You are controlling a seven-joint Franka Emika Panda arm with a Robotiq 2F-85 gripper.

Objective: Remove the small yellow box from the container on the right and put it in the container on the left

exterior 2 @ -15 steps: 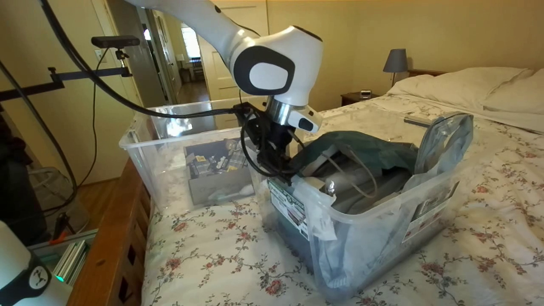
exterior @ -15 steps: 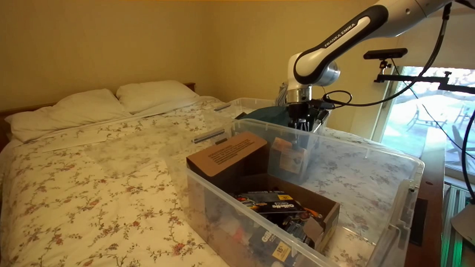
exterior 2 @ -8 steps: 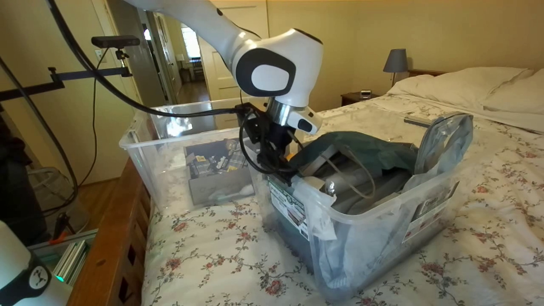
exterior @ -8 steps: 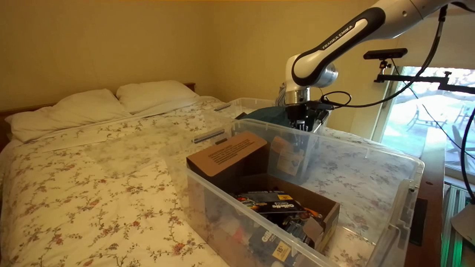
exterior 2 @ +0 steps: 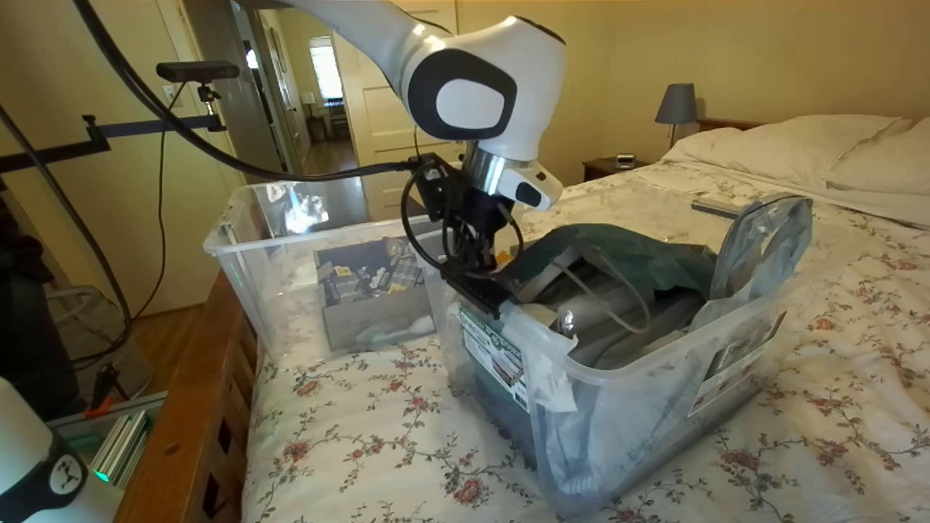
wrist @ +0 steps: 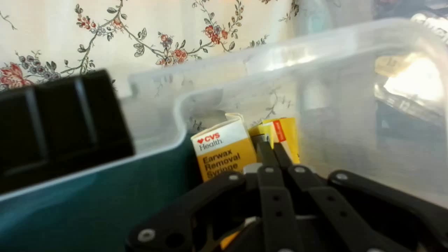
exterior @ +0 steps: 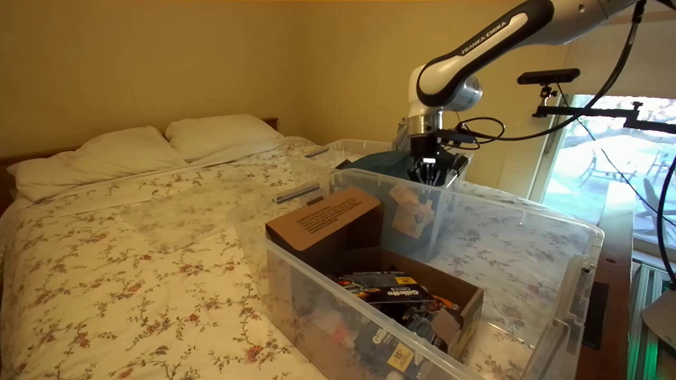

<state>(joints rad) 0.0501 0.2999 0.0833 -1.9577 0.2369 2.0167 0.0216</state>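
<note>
In the wrist view my gripper (wrist: 271, 144) is shut, with a thin edge or flap of the small yellow box (wrist: 289, 132) pinched at its fingertips. That box is yellow with a red stripe, its lower part hidden behind my fingers. Beside it stands an orange-and-white CVS box (wrist: 224, 148), apart from the fingertips. Both are inside a corner of the right container (exterior 2: 639, 428), a clear bin stuffed with bags. My hand is over that bin's corner. The left container (exterior 2: 305, 236), also clear, stands next to it in both exterior views.
An open cardboard box (exterior 2: 374, 316) with Gillette packs fills part of the left container. A green bag (exterior 2: 617, 240) bulges above the right container beside my hand. A black ribbed piece (wrist: 59, 129) lies at its rim. The wooden bed frame (exterior 2: 196, 392) runs along the edge.
My gripper has closed, and after a slight dip the arm has risen. Seen through the bin wall, the yellow box has shifted up with the gripper.
</note>
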